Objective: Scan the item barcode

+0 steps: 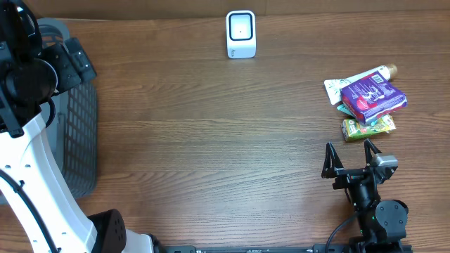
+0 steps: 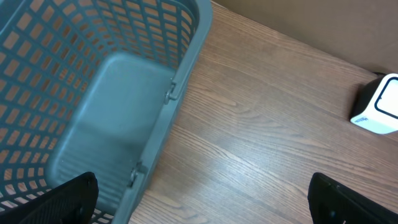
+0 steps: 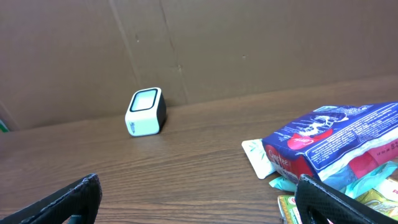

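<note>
Right gripper (image 1: 348, 153) gapes wide, empty, near the purple packet (image 1: 373, 97) (atop what may be pouches (image 1: 369, 126)); left gripper (image 2: 202, 199), equally spread and empty, hangs by the basket (image 2: 186, 56).

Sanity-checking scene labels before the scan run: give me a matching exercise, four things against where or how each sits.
1 scanner
2 basket
3 purple packet
4 right gripper

A open, empty, near edge at right
B far edge of the table, middle
C topmost of the heap at right
D left edge of the table

Pairs: 1-B, 2-D, 3-C, 4-A
</note>
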`<move>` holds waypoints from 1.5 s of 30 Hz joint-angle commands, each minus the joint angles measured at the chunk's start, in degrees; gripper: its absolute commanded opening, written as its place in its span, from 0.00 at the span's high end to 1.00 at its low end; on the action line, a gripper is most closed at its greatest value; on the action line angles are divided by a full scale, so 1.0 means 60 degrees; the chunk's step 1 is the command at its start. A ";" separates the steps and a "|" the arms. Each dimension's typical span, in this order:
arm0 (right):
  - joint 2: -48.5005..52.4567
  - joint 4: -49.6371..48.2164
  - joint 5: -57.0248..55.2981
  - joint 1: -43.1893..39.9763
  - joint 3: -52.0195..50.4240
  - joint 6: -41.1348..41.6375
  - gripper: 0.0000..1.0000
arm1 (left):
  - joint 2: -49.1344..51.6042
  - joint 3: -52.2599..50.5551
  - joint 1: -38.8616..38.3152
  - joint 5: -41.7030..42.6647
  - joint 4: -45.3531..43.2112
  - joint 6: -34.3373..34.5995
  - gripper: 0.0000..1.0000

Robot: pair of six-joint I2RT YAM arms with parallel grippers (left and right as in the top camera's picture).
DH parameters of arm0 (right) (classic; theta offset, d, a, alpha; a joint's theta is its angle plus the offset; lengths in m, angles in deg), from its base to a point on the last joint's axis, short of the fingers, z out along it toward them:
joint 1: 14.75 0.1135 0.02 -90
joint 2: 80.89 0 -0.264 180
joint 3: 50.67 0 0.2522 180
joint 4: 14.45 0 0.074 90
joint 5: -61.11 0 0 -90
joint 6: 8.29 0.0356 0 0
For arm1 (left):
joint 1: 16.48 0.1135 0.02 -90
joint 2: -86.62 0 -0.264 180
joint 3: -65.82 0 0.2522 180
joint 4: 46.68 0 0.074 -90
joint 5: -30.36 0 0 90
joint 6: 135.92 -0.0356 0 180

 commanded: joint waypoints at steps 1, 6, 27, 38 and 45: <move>-0.0113 -0.0055 -0.0062 0.0058 -0.0095 -0.0044 0.00 | 0.0004 -0.0025 -0.0011 -0.0055 -0.0007 -0.0080 0.00; -0.0113 -0.0055 -0.0062 0.0058 -0.0095 -0.0044 0.00 | 0.0004 -0.0025 -0.0011 -0.0055 -0.0007 -0.0080 0.01; -0.0113 -0.0055 -0.0062 0.0058 -0.0095 -0.0044 0.00 | -0.3326 -0.4430 -0.0015 -0.0055 -0.0051 -0.0084 0.01; -0.0113 -0.0058 -0.0062 0.0058 -0.0095 -0.0044 0.00 | -0.7610 -0.8703 -0.0820 -0.0732 -0.0011 -0.0514 0.00; -0.0113 -0.0055 -0.0062 0.0058 -0.0095 -0.0044 0.00 | -0.9187 -0.9836 -0.0933 -0.0743 -0.1078 -0.0521 0.00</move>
